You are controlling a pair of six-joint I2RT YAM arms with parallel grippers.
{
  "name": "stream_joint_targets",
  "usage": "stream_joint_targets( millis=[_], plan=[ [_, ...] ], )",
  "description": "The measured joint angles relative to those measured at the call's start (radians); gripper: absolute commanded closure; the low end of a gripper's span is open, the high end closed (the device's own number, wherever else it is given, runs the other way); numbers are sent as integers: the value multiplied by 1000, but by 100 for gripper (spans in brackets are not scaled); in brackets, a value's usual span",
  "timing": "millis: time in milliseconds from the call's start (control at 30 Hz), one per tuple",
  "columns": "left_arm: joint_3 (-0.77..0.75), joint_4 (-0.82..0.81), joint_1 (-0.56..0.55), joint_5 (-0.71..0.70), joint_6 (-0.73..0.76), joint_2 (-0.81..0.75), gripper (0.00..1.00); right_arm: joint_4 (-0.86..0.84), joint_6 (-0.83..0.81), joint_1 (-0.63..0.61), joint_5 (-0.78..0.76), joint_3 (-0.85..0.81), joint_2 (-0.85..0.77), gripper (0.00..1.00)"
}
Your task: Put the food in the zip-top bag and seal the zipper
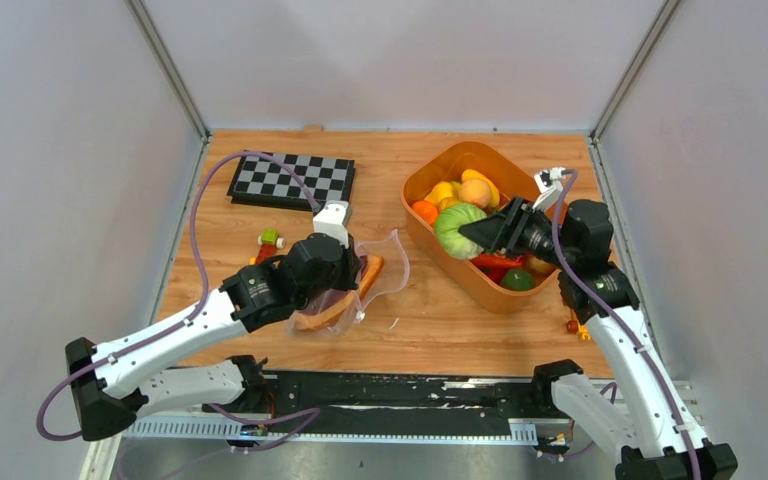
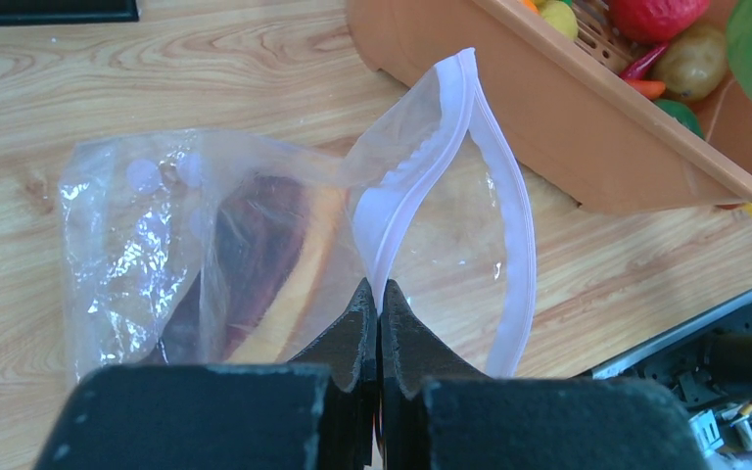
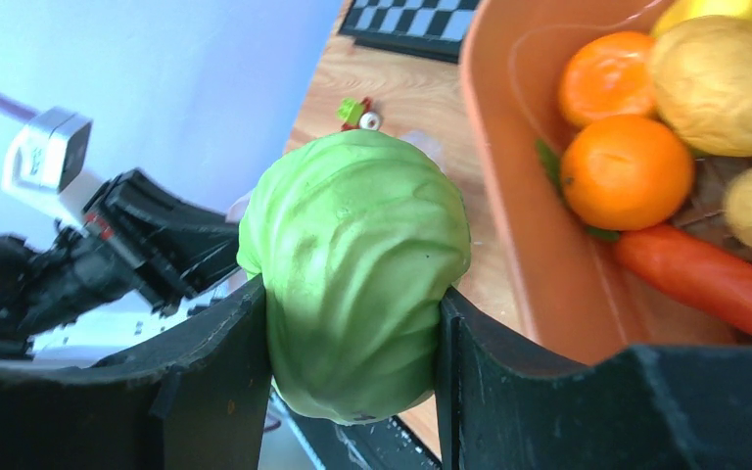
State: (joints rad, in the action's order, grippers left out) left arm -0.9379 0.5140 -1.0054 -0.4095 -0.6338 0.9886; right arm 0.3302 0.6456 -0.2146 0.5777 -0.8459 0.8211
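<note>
The clear zip-top bag (image 1: pixel 360 285) lies on the table by my left arm, its mouth held open. It holds a long maroon slice with an orange rim (image 2: pixel 255 264). My left gripper (image 2: pixel 379 294) is shut on the whitish zipper strip (image 2: pixel 421 186) at the mouth's near edge. My right gripper (image 3: pixel 352 323) is shut on a green cabbage (image 3: pixel 352 274) and holds it above the near left wall of the orange tub (image 1: pixel 415 215); it also shows in the top view (image 1: pixel 457 230). More food lies in the tub: oranges (image 3: pixel 627 171), a carrot (image 3: pixel 715 284), potatoes (image 3: pixel 720 83).
A checkerboard (image 1: pixel 290 180) lies at the back left. A small wheeled block toy (image 1: pixel 270 238) sits left of the bag, another small toy (image 1: pixel 575 325) right of the tub's near end. Grey walls enclose the table on three sides.
</note>
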Motion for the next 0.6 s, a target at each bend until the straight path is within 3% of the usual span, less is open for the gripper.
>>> stream_joint_targets(
  millis=[267, 433, 600],
  plan=[
    [0, -18, 1, 12, 1, 5, 100, -11, -66, -183, 79, -50, 85, 63],
    [0, -35, 1, 52, 14, 16, 100, 2, -128, -371, 28, -100, 183, 63],
    [0, -58, 1, 109, 30, 17, 100, 6, -157, -473, -48, -119, 276, 63]
  ],
)
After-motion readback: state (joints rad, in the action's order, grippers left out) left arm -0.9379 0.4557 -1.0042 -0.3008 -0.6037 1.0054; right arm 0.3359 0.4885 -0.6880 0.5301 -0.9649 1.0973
